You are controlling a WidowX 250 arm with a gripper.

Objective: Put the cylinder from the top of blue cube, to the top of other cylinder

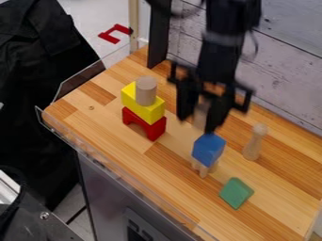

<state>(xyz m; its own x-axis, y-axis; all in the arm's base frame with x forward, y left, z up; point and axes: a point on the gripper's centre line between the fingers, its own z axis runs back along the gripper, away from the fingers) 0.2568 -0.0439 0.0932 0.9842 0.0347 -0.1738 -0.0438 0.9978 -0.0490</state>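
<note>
Just above and slightly left of the blue cube (208, 149), the black gripper (201, 112) hangs down, shut on a pale wooden cylinder (200, 117). The held cylinder is partly hidden by the fingers, and its lower end appears raised off the cube. Beneath the blue cube is a light wooden piece with legs. The other cylinder (146, 90) stands upright on the yellow block (142, 103), left of the gripper. That yellow block rests on a red arch (153, 128).
A wooden peg-like piece (254, 142) stands right of the blue cube. Nearer the front lies a green block (236, 193). A clear rim runs along the wooden table's (170, 174) left and front edges, and a plank wall (280, 61) rises behind.
</note>
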